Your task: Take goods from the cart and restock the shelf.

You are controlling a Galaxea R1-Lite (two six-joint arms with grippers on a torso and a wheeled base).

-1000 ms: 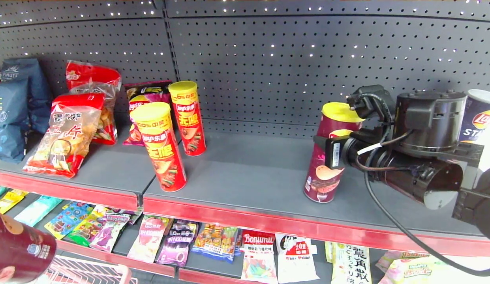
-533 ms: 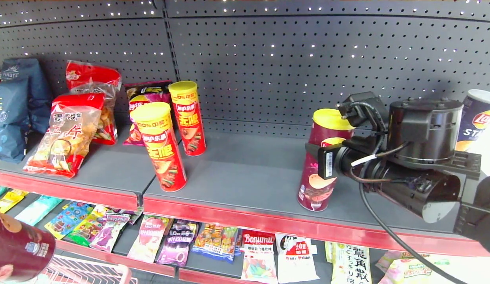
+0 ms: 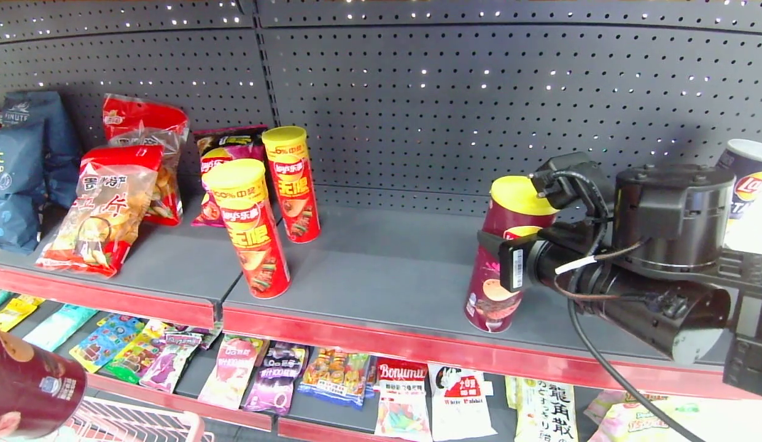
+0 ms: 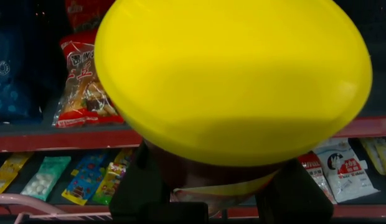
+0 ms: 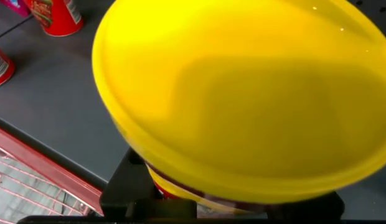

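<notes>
On shelf [image 3: 387,270], maroon can [image 3: 494,294] clamped in right tool [image 5: 224,202]; second can [image 3: 31,387] in left tool [image 4: 221,196].

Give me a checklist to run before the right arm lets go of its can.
1. Right end effector grip on right can: ok, clamped on both sides.
2. Can base flat on shelf: cannot tell; in the head view it looks tilted, but so do the standing red cans.
3. Base behind the red lip: ok, though close.
4. Room beside it: ok, bare shelf toward the red cans.
5. Left end effector holding left can: ok.
</notes>
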